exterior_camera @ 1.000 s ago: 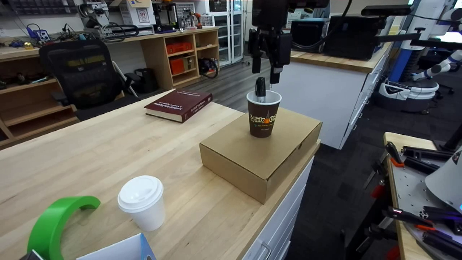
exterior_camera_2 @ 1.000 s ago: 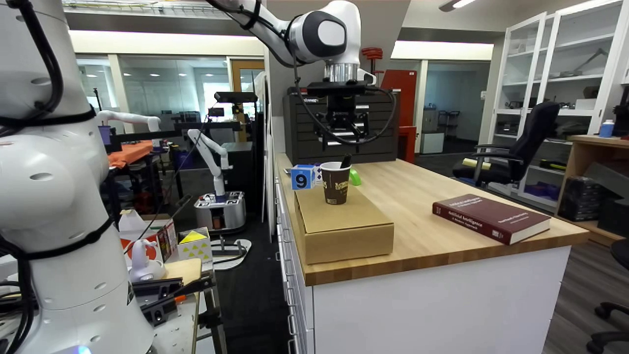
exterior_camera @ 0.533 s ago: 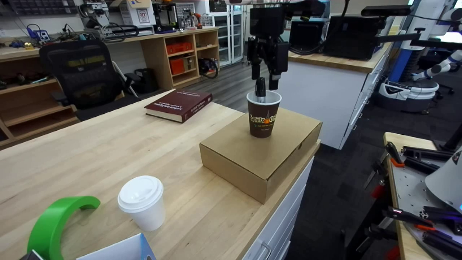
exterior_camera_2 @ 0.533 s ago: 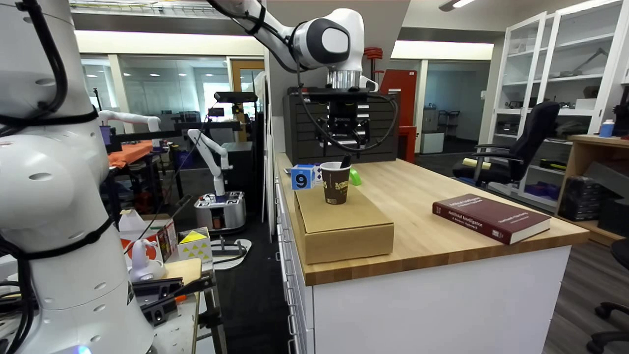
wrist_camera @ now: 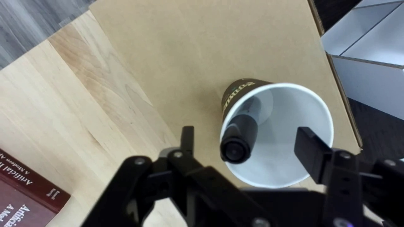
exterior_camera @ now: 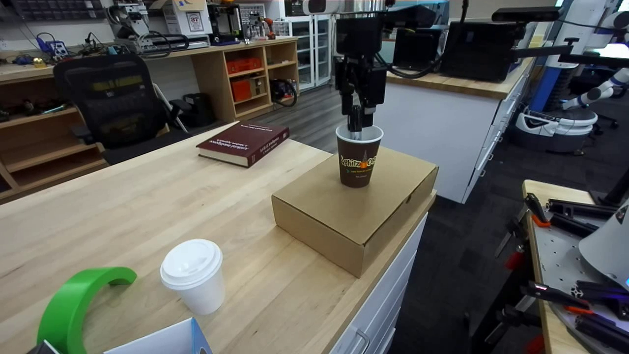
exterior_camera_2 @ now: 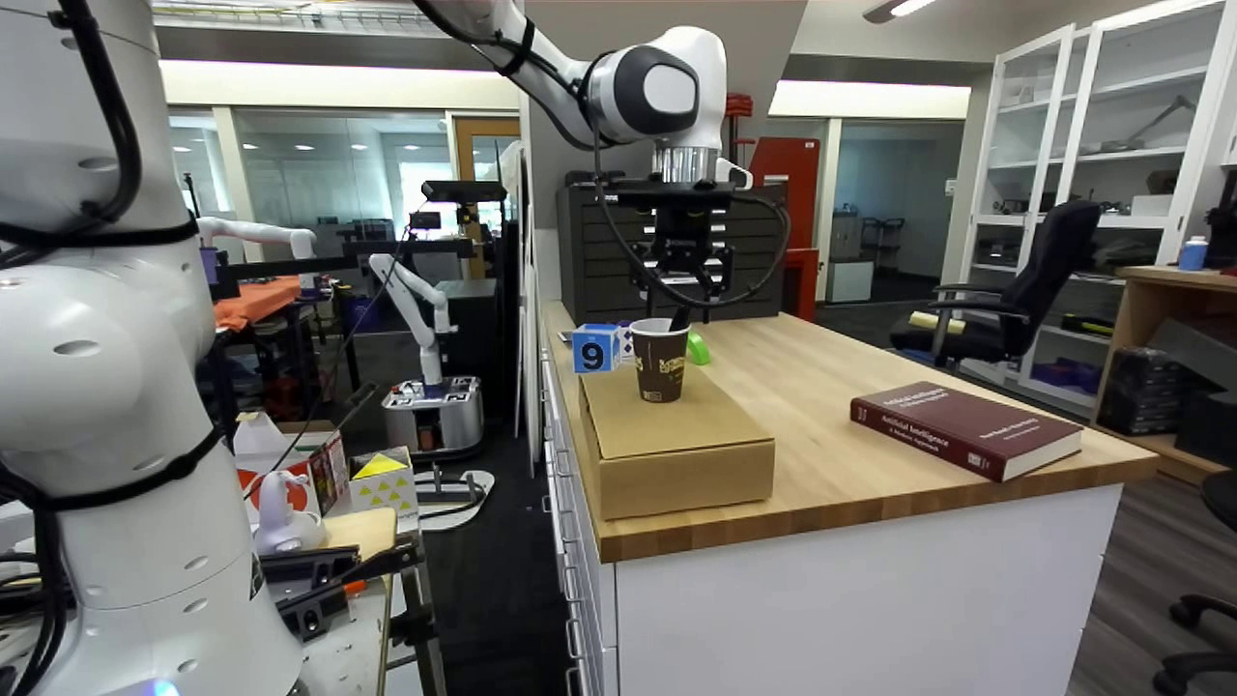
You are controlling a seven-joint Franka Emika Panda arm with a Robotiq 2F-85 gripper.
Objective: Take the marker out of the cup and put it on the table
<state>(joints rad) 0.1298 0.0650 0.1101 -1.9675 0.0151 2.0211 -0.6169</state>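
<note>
Pale wood covers the top of the desk (exterior_camera: 231, 211), which has white sides. Past it sits a black chair (exterior_camera: 110, 103). Near the edge of the desk lies a flat brown box (exterior_camera: 354, 211), and on the box the brown cup (exterior_camera: 357, 164) stands straight up. The marker (wrist_camera: 244, 129) is inside the cup. It is tilted, with its black cap at the top, poking out past the white rim. A white robot arm (exterior_camera_2: 662, 87) bends over the desk, with the claw (wrist_camera: 247, 140) pointing down right at the top of the cup. The claw's two fingers (wrist_camera: 311, 154) are spread wide, and in the wrist view the marker shows between them, with a gap on each side. A dark red book (exterior_camera_2: 966, 430) lies flat on the desk, well apart from the cup. A white cup with a lid (exterior_camera: 194, 275) and a green arch (exterior_camera: 61, 305) are there too, and a blue block (exterior_camera_2: 594, 348) shows behind the box.
</note>
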